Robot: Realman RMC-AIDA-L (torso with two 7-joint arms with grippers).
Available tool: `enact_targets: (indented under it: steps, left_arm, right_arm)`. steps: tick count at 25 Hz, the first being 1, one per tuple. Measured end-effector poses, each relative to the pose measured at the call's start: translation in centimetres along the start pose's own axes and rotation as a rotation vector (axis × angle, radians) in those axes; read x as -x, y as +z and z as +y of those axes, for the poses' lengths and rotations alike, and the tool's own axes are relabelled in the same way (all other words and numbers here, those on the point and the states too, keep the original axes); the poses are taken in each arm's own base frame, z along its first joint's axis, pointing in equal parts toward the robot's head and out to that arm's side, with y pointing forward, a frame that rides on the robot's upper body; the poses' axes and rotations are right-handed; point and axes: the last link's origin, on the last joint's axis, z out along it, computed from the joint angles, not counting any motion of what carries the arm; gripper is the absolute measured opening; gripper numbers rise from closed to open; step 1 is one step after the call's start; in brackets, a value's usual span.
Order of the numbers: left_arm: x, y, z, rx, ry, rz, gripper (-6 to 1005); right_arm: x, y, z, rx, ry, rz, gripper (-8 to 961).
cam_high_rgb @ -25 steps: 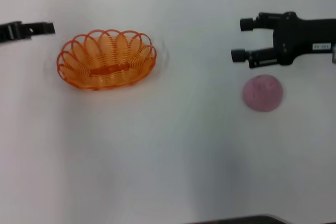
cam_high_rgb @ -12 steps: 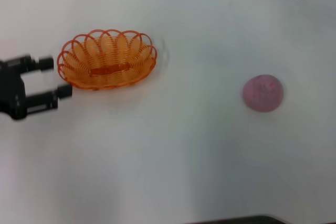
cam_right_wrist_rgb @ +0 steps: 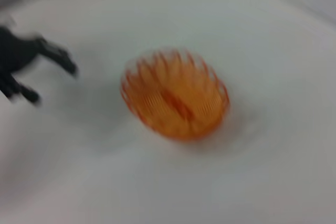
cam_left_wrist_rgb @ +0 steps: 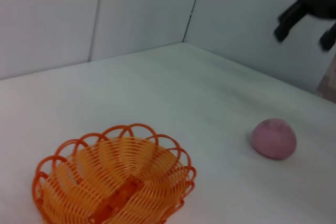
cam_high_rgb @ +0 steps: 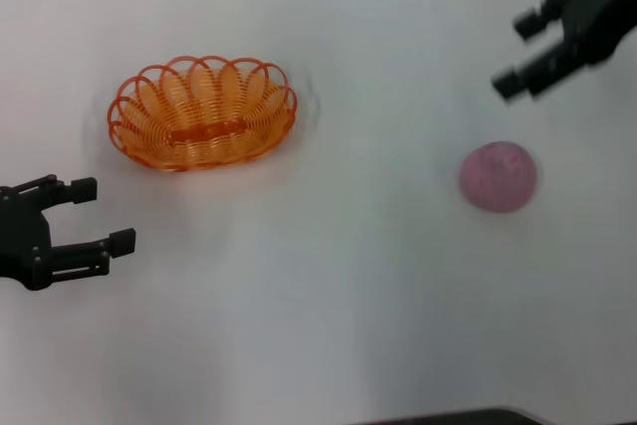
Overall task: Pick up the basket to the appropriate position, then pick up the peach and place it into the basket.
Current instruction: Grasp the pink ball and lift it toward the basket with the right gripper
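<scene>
The orange wire basket [cam_high_rgb: 203, 112] sits empty on the white table at the left. It also shows in the left wrist view [cam_left_wrist_rgb: 113, 184] and, blurred, in the right wrist view [cam_right_wrist_rgb: 175, 94]. The pink peach [cam_high_rgb: 498, 176] lies on the table at the right, also in the left wrist view [cam_left_wrist_rgb: 274, 138]. My left gripper [cam_high_rgb: 105, 216] is open and empty, near the table's left edge, in front of the basket and apart from it. My right gripper [cam_high_rgb: 520, 50] is open and empty, behind and right of the peach, apart from it.
The white table [cam_high_rgb: 318, 296] has bare room in the middle and front. Grey walls stand behind the table in the left wrist view [cam_left_wrist_rgb: 142, 9]. A dark edge shows at the bottom of the head view [cam_high_rgb: 468, 417].
My left gripper has moved forward, away from the basket's left side. My right gripper has risen and swung toward the right. Basket and peach have not moved.
</scene>
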Motion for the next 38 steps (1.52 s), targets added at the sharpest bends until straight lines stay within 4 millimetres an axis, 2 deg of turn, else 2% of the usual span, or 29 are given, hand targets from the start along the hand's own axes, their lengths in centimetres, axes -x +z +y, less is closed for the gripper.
enact_targets:
  steps: [4, 16, 32, 38]
  left_arm:
    - [-0.1, 0.1, 0.2, 0.019, -0.009, 0.004, 882]
    - [-0.5, 0.4, 0.1, 0.025, -0.02, 0.017, 877]
    - [-0.2, 0.9, 0.1, 0.031, -0.048, 0.029, 877]
    - [-0.1, 0.8, 0.0, 0.024, -0.054, 0.033, 877]
  right_arm:
    - [-0.4, 2.1, 0.2, -0.016, -0.013, 0.158, 942]
    - [-1.0, 5.8, -0.2, -0.065, -0.04, 0.32, 922]
    - [-1.9, 9.7, -0.4, -0.034, -0.117, 0.408, 881]
    - [-2.0, 10.3, -0.3, -0.019, -0.117, 0.422, 632]
